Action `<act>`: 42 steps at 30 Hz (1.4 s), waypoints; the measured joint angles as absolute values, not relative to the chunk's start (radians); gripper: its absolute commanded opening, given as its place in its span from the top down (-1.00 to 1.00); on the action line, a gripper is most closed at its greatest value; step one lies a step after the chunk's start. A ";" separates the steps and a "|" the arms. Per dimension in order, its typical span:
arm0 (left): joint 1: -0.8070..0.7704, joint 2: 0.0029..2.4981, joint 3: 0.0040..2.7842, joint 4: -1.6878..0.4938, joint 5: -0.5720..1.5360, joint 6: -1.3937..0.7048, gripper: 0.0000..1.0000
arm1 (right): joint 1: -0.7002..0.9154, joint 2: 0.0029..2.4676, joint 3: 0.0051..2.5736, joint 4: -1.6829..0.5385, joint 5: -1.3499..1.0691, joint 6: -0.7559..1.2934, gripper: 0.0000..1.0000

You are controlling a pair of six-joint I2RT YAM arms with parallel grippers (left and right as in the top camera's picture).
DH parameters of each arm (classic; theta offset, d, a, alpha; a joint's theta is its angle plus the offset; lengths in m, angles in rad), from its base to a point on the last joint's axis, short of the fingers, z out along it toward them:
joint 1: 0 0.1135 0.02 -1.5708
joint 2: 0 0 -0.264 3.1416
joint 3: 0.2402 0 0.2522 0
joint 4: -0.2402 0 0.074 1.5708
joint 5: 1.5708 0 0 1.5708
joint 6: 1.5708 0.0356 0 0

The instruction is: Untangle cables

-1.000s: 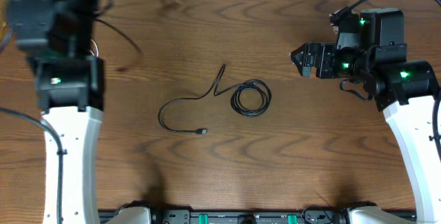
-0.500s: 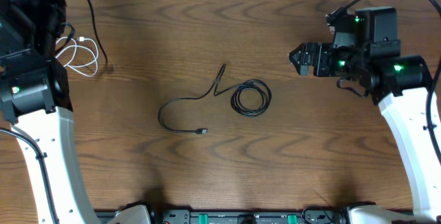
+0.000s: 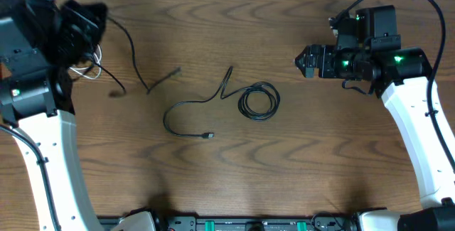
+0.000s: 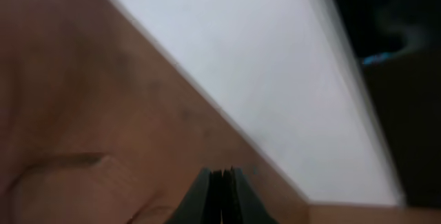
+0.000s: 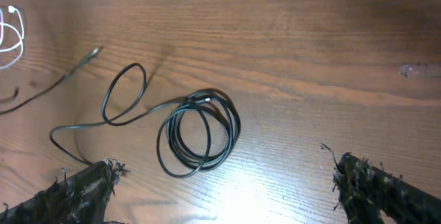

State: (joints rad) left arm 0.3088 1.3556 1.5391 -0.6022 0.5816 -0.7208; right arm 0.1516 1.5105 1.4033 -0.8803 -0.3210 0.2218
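A black cable with a coiled end (image 3: 258,101) lies mid-table, its tail curving to a plug at the front left; it also shows in the right wrist view (image 5: 200,138). A second black cable (image 3: 142,74) runs from my left gripper (image 3: 78,21) down to the table, its plug end (image 5: 93,53) lying left of the coiled cable. A short white cable (image 3: 87,69) loops just below that gripper and shows at the left edge of the right wrist view (image 5: 10,34). The left jaws (image 4: 222,182) are pressed shut. My right gripper (image 3: 304,61) is wide open (image 5: 227,196), right of the coil and apart from it.
The brown wooden table (image 3: 320,160) ends at its far edge, with a white surface (image 4: 262,65) beyond it. The right arm's thick black cable arches near the back right corner.
My left arm swung across the table's left side. The second black cable moved with it, and its plug end now lies farther right. The right arm barely moved. The coiled cable stayed put.
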 measured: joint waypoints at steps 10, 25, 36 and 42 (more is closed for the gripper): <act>0.403 1.356 1.536 -0.894 0.356 -0.579 0.85 | 0.152 1.511 1.403 -0.875 -0.321 0.218 -0.99; 0.601 1.374 1.513 -0.854 0.668 -0.321 0.85 | 0.152 1.511 1.403 -0.843 -0.321 0.217 -0.99; 0.410 1.372 1.514 -0.711 1.203 -0.261 0.85 | 0.152 1.512 1.403 -0.844 -0.321 0.216 -0.98; 0.299 1.372 1.514 -0.662 1.233 -0.266 0.85 | 0.152 1.512 1.403 -0.854 -0.321 0.216 -0.99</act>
